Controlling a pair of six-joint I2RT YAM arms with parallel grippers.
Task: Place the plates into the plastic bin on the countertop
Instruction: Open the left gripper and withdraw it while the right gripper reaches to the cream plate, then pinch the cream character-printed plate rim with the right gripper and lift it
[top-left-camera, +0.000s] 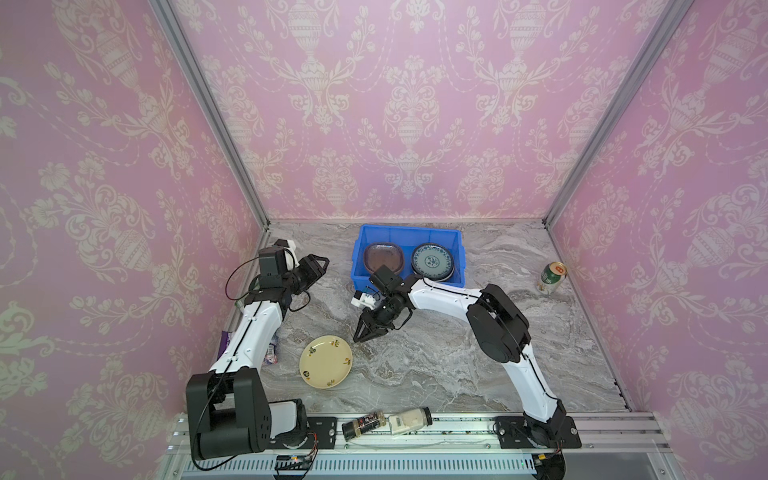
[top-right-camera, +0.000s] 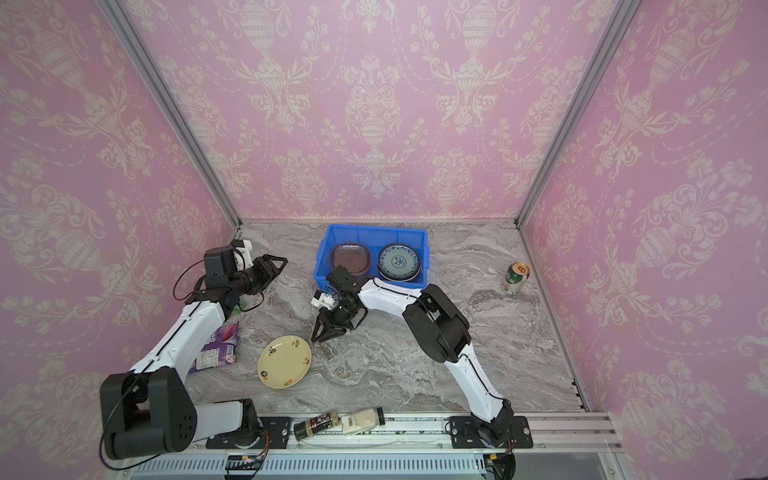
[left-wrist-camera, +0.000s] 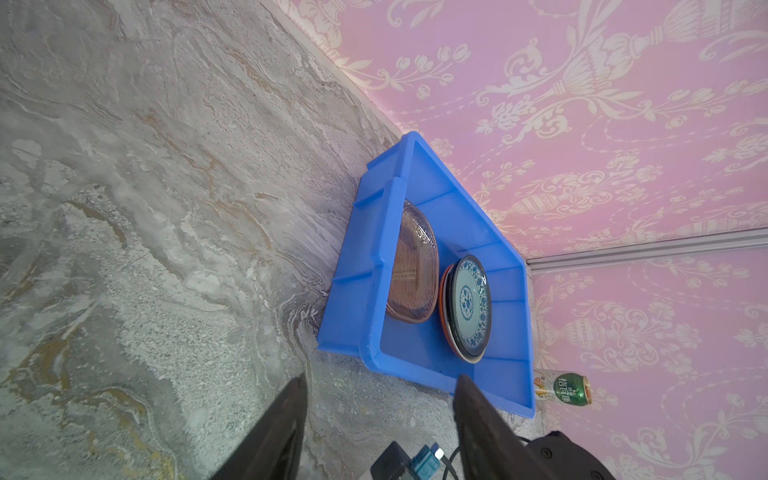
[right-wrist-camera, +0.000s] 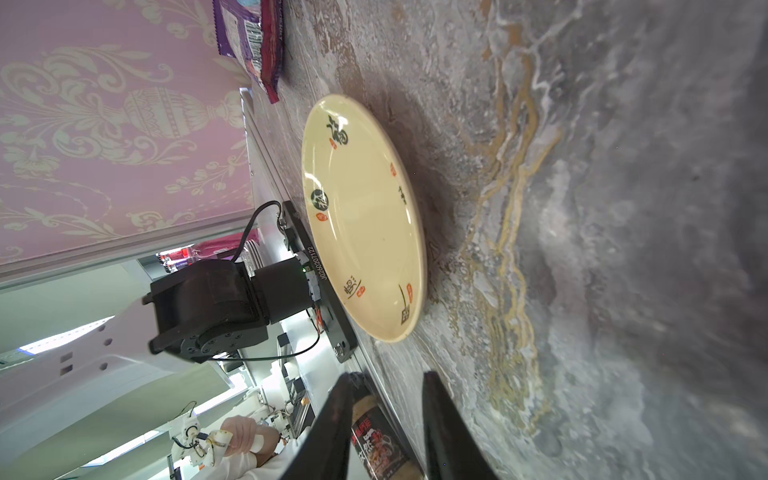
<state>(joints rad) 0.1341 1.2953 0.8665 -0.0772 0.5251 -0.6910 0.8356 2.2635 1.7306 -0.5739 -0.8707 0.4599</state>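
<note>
Cream plate flat on countertop, front left; others in plastic bin at back centre.

Pink damask walls on three sides; grey marbled top. In bin: brownish square plate beside teal-patterned plate. Orange plate under the teal one, seen from left wrist only. Right gripper near cream plate, not touching, fingers narrowly apart, empty. Left gripper spread, empty, left of bin.
</note>
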